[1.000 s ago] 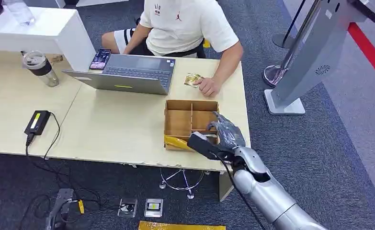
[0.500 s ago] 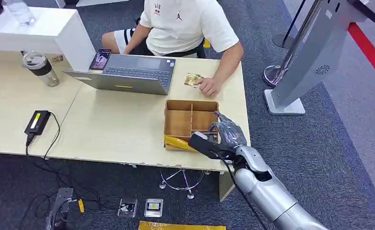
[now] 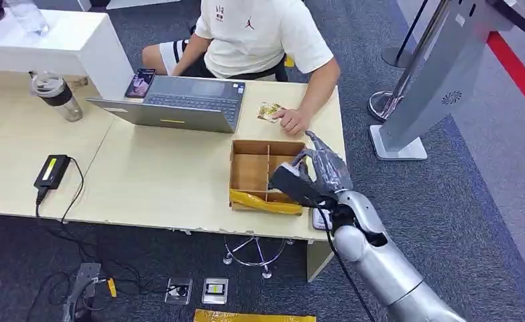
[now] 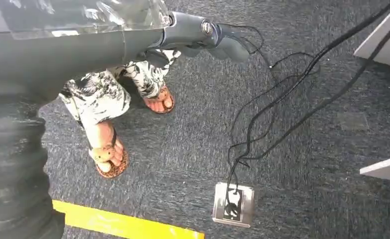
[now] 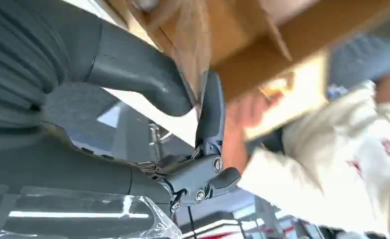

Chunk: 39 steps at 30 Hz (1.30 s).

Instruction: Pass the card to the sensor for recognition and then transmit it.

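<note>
Pale wood table is taking up most of the head view, standing on grey carpet. A tall grey stand is leaning up from its base on the carpet off the table's right end. A person in a white shirt is sitting at the far side, behind an open laptop.

A divided cardboard box is lying near the table's front right corner, with yellow tape running along its front edge. The silver right arm is reaching in from below, and the right hand is hovering over the box's right side. In the right wrist view its thumb and a finger are sitting close together with something thin and blurred between them; I cannot tell whether the hand is grasping anything.

The left hand is hanging over the carpet, fingers loose and holding nothing, above a person's sandalled feet, trailing cables and a floor socket.

On the table's left part a lidded bottle is standing upright, and a black power adapter is lying nearer the front. A phone is resting just beside the laptop's left corner.

A patterned card is lying on the table just beyond the box, between the laptop and the person's hand, whose fingers are touching it.
</note>
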{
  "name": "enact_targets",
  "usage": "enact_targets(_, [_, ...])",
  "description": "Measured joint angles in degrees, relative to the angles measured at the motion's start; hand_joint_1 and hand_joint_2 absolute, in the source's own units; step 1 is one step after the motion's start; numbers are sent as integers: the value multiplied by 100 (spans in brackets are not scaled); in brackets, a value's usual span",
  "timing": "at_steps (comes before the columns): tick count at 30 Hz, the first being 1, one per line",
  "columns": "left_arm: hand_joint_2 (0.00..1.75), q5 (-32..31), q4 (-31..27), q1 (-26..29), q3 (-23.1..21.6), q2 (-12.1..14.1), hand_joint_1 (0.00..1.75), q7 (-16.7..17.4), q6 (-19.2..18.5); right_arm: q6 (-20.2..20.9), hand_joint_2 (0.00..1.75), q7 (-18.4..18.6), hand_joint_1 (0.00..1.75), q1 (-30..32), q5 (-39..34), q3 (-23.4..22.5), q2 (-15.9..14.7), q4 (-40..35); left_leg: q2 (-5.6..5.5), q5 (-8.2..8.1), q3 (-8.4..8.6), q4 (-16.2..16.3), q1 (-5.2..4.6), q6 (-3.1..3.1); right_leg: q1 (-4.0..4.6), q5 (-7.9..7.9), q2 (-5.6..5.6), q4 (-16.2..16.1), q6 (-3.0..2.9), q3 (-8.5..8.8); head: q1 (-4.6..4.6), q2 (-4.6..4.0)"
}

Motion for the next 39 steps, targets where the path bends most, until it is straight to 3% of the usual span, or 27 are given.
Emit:
enact_targets(6, [175,46,0,36,-70,0,0,-24,31,-505,175,-186,175,-109,-549,-304,-9,-878,1,1,0,1,-2,1,-2,3,-2,1,2,0,2,0])
enact_targets(10, [175,33,0,33,-120,-18,0,-35,26,40,175,-19,175,-560,-842,-562,-15,-1863,1,1,1,1,-2,0,-2,4,0,-1,1,-1,-2,0])
enact_targets(13, [175,-22,0,-53,-219,-50,0,-35,-37,306,175,-132,175,-823,-627,-575,15,-2029,-2,2,-3,0,0,1,0,3,-6,1,1,3,0,0])
enact_targets(17, [175,-24,0,-293,-370,-109,0,20,-155,-364,175,-734,175,-1324,222,-426,300,-1090,-6,20,-18,-1,0,-5,0,15,-8,5,-1,-3,0,0])
enact_targets(19, [175,37,0,-384,-420,-153,0,39,-159,-607,175,-824,175,-1573,548,-327,445,-452,-11,25,-18,-1,1,1,1,16,-13,5,0,-1,2,0])
enact_targets(26, [175,286,-37,-502,-643,-243,0,42,-155,-780,175,-647,175,-2024,1311,159,1016,1684,-42,30,-24,-1,4,-5,4,15,-38,5,-1,-7,6,0])
enact_targets(39, [175,820,-160,-505,-651,-258,0,-2,-284,-815,175,-452,175,-2047,1523,503,1493,3257,-40,30,-25,-1,4,-6,4,15,-34,3,-2,-9,0,0])
